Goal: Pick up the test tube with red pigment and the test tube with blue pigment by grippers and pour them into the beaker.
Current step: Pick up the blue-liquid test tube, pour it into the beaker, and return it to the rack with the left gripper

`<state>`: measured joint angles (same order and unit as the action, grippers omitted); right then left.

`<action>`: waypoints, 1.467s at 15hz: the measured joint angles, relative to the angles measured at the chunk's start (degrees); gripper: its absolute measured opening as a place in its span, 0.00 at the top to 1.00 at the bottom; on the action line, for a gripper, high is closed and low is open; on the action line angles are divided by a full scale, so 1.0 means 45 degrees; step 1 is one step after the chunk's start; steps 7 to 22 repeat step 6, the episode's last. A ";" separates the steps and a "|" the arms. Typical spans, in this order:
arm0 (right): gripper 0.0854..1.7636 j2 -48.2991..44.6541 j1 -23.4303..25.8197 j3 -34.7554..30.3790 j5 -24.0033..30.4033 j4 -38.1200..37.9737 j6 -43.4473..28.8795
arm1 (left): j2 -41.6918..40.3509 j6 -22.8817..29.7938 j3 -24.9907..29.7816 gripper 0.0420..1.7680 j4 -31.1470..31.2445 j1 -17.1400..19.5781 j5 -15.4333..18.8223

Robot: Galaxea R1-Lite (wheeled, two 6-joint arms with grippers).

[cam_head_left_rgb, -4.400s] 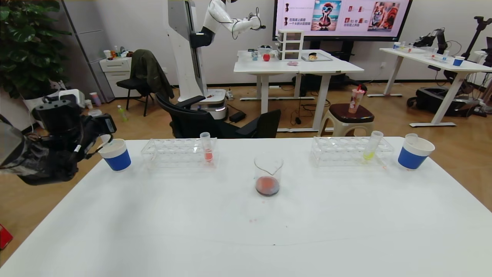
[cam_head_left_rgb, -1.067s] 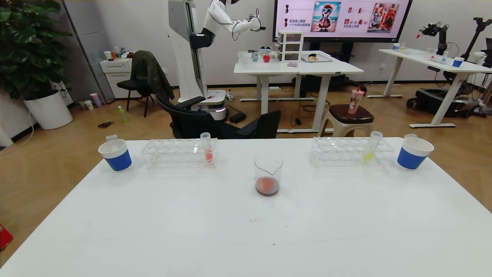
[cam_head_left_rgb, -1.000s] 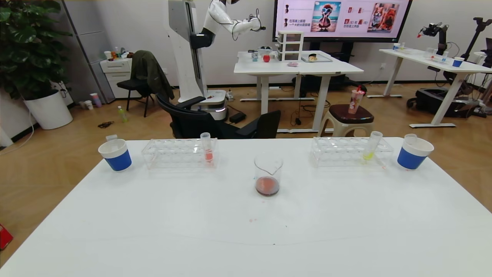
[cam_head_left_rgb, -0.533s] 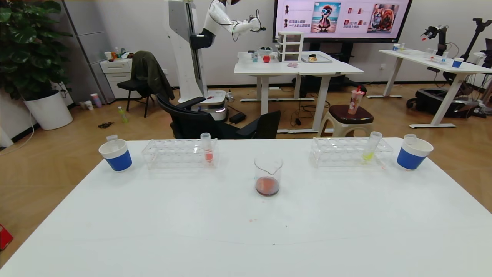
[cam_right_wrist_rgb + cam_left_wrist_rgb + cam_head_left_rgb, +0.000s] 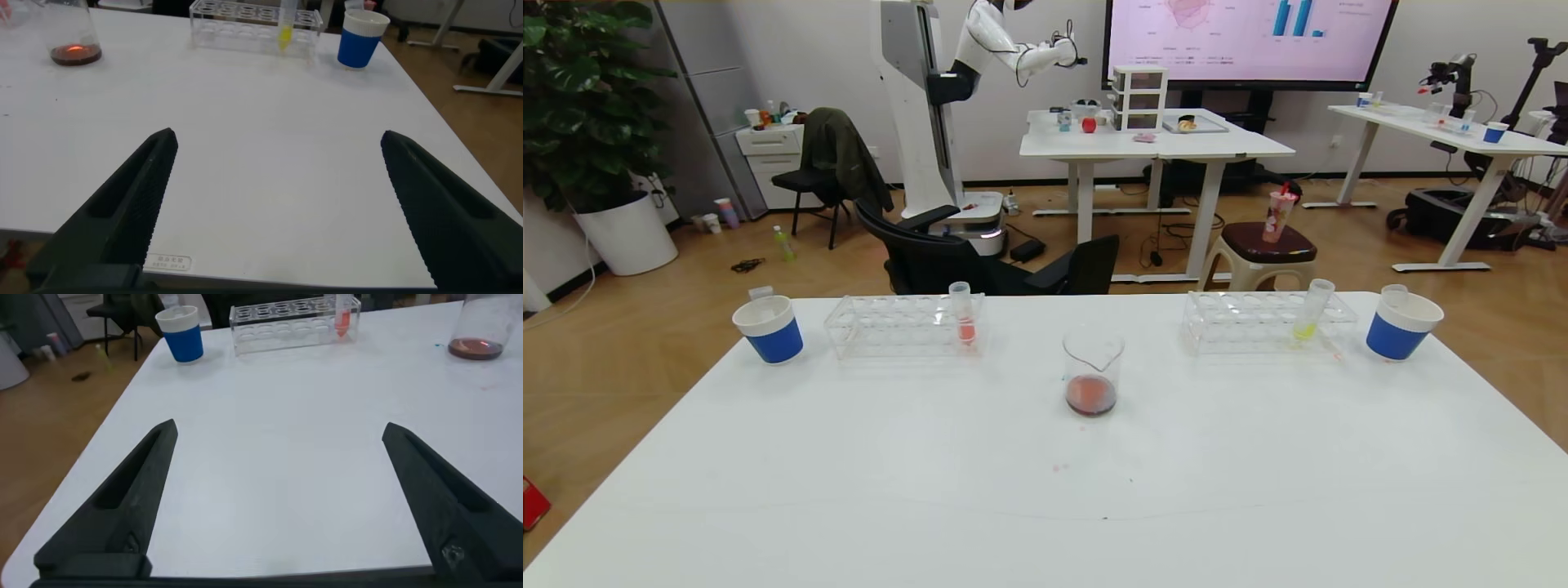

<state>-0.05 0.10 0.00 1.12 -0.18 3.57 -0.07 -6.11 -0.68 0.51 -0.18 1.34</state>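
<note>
Beaker (image 5: 1092, 374) holding reddish liquid mid-bench (image 5: 931, 490); left gripper (image 5: 278, 498) and right gripper (image 5: 278, 204) both spread wide, empty, over the near bench edge

1. Neither arm shows in the head view; both lie outside its edges.
2. The left gripper (image 5: 278, 502) appears in the left wrist view only as two black fingers, their bases cut by the picture's lower edge.
3. The right gripper (image 5: 274, 208) is likewise cropped at the lower edge of the right wrist view.
4. The beaker (image 5: 478, 331) is cut by the upper edge in the left wrist view; only its lower part with reddish liquid shows.
5. In the right wrist view its (image 5: 73, 37) rim is cropped too.
6. A clear tube top pokes from each paper cup (image 5: 769, 328); the contents are hidden by the cup walls.
7. The tabletop (image 5: 1045, 490) runs off the head view's lower edge.
</note>
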 joint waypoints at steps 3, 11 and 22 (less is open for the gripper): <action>0.02 0.0000 0.0000 0.0000 0.0005 0.0000 0.0003 | -0.0014 0.0068 0.0130 0.01 -0.0114 0.0000 -0.0024; 0.02 0.0000 0.0000 0.0000 0.0033 0.0000 0.0038 | -0.0014 0.0079 0.0146 0.01 -0.0073 0.0000 -0.0024; 0.02 0.0000 0.0000 0.0000 0.0033 0.0000 0.0038 | -0.0014 0.0079 0.0146 0.01 -0.0073 0.0000 -0.0024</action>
